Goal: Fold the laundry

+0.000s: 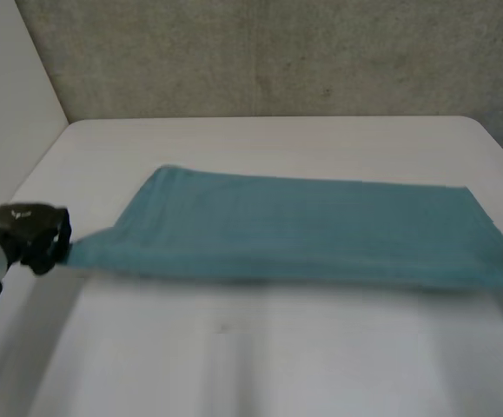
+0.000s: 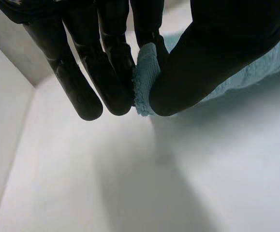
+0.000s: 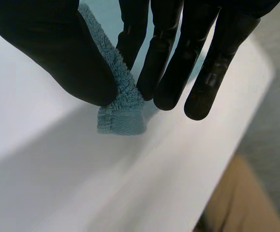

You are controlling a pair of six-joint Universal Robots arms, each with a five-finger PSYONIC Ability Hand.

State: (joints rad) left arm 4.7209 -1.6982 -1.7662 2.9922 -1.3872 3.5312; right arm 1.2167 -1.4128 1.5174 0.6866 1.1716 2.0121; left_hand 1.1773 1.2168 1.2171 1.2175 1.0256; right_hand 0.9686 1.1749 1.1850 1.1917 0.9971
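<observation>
Teal towel (image 1: 312, 230), corners half-hidden between fingers (image 2: 113, 72)

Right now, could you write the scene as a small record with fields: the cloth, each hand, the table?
surface: white table
cloth: teal terry towel, spread wide, near edge raised off the table
left hand: pinches one towel corner between thumb and fingers
right hand: pinches another corner the same way
</observation>
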